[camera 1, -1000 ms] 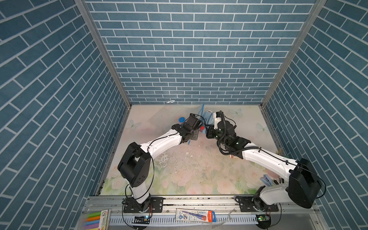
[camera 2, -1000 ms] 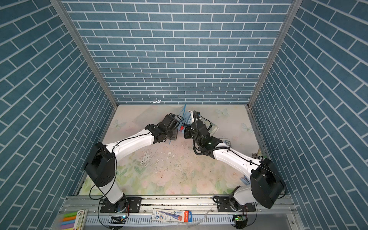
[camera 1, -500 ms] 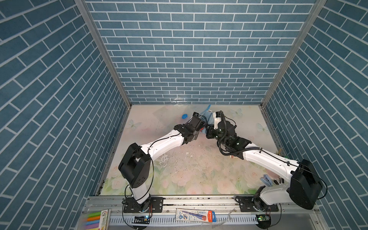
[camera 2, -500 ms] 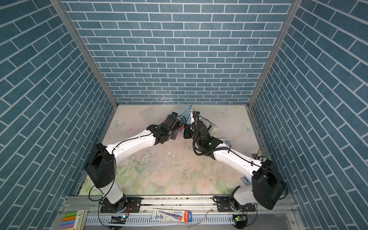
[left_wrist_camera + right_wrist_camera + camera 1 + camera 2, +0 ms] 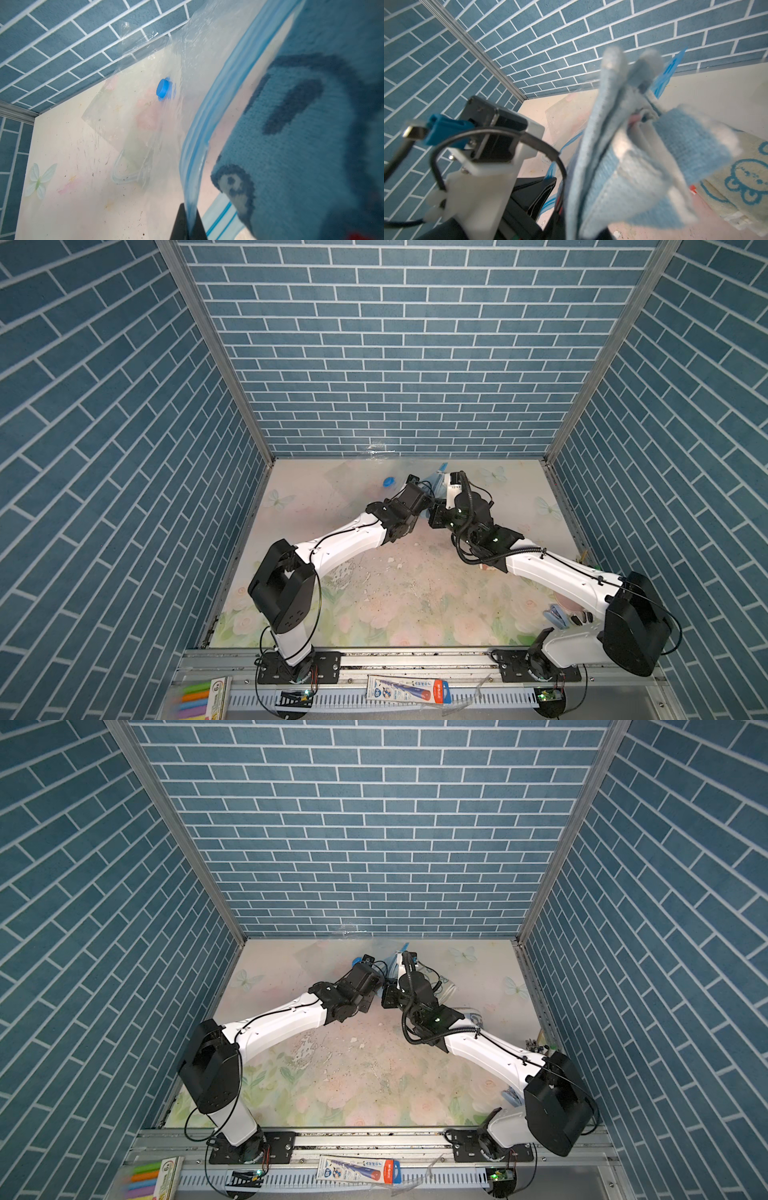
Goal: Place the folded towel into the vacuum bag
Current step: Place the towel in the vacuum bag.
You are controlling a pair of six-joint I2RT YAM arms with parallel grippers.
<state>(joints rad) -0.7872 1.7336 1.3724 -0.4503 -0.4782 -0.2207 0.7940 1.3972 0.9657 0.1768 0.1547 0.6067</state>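
**Towel at bag mouth, both grippers clamped**

L gripper (image 5: 189, 212): jaws together, pinching the upper lip of the vacuum bag (image 5: 145, 116) right on its blue zip strip (image 5: 218, 97). That lip is lifted off the table (image 5: 72, 197). Lower lip w/ its own blue lines lies flat on the table under it, so the mouth gapes.

Rest of bag lies flat, stretched twd the back wall, far corner curled up against the bricks. Round blue valve cap (image 5: 163, 89) sits on the top face.

R gripper (image 5: 436, 494): closed on the light-blue towel (image 5: 623, 166). Cloth is bunched + hanging in the air, fingers mostly buried in it. Towel has a dark-blue pattern and sits just beside the lifted strip, at the mouth, btw the 2 lips in L wrist view. How far inside: can't tell.

Both grippers are nearly touching at the table's far middle in both top views.

Cream cloth (image 5: 745, 182) w/ blue cartoon print lies on the table near the R arm, outside the bag.
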